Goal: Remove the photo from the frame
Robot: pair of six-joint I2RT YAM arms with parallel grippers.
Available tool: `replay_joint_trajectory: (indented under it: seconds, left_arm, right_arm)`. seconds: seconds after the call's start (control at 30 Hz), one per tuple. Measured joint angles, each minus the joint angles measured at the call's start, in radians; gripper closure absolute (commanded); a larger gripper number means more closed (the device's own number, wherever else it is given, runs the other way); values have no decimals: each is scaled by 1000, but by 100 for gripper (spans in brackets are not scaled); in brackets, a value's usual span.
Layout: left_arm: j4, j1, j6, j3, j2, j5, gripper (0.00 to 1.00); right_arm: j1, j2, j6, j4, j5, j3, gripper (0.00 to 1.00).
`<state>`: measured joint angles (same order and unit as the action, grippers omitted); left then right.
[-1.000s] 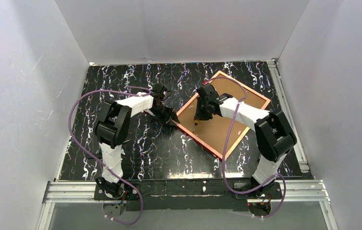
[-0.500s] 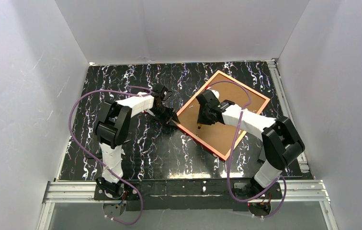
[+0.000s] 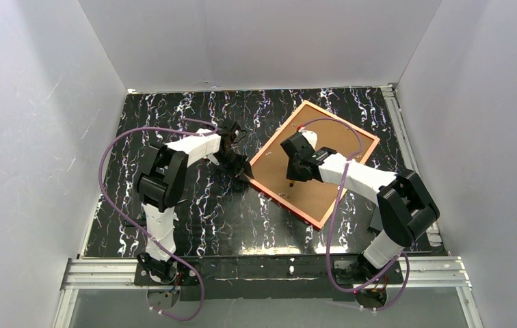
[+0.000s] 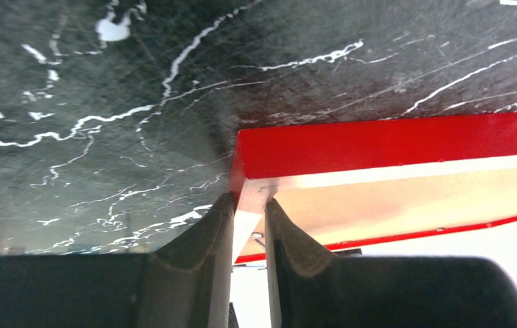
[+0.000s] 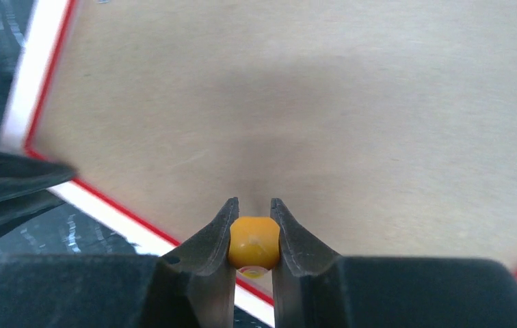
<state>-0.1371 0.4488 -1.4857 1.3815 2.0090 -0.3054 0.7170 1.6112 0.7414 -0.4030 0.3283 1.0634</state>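
The job has hardly begun. The frame (image 4: 392,143) lies face down on the right half of the black table (image 3: 146,116), turned like a diamond. Its brown backing board (image 5: 297,102) is in place and covers the whole back. The photo cannot be seen at all. It is most likely under that board, inside the frame.

The left gripper (image 4: 249,205) has its two fingers closed on the left corner of the frame, one finger on each side of the rim. It looks like it holds the frame so that it does not slide. Whether the corner is lifted off the table cannot be told.

The right gripper (image 5: 254,203) hangs over the backing board, on the side near the left gripper. Its fingers are closed on the orange handle of a screwdriver-like tool. The tool is right at the board, but whether it touches the board cannot be told. What the tool is for cannot be told either.

So nothing is out yet. The board has to come off the back first. Then the photo has to be lifted out of the frame. Both steps are left to do.
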Motion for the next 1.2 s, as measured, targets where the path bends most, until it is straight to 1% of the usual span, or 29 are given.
replay_joint_trajectory:
  seconds: [0.13,0.27,0.33,0.4,0.5,0.6,0.77,0.97,1.07,1.2]
  left_arm:
    - [-60,-2,19,34,13,27,100]
    - [-74,-3,27,43,16,35,100]
    - [-76,-4,32,45,19,34,100]
    - [-83,-6,42,53,24,30,100]
    - [-87,-10,59,62,30,25,100]
    - [-90,-13,77,74,34,24,100]
    - [-107,-19,102,106,57,20,100]
    - [-116,-17,121,152,92,4,100]
    - [-112,-13,122,158,96,3,100]
    - [-106,-10,117,161,99,-2,99]
  right_arm:
    - [6,0,-1,-58,84,-10,99]
    - [6,-14,-24,-66,90,-74,99]
    - [6,-55,-55,-63,49,-126,99]
    - [5,-110,-78,-64,21,-145,99]
    - [-13,-216,-108,-57,-48,-143,99]
    - [-63,-293,-119,-50,-130,-134,99]
    - [-186,-316,-158,-78,-225,-92,99]
    - [-304,-358,-224,-187,-304,-74,99]
    - [-331,-399,-253,-256,-323,-45,99]
    - [-331,-442,-275,-315,-358,-8,99]
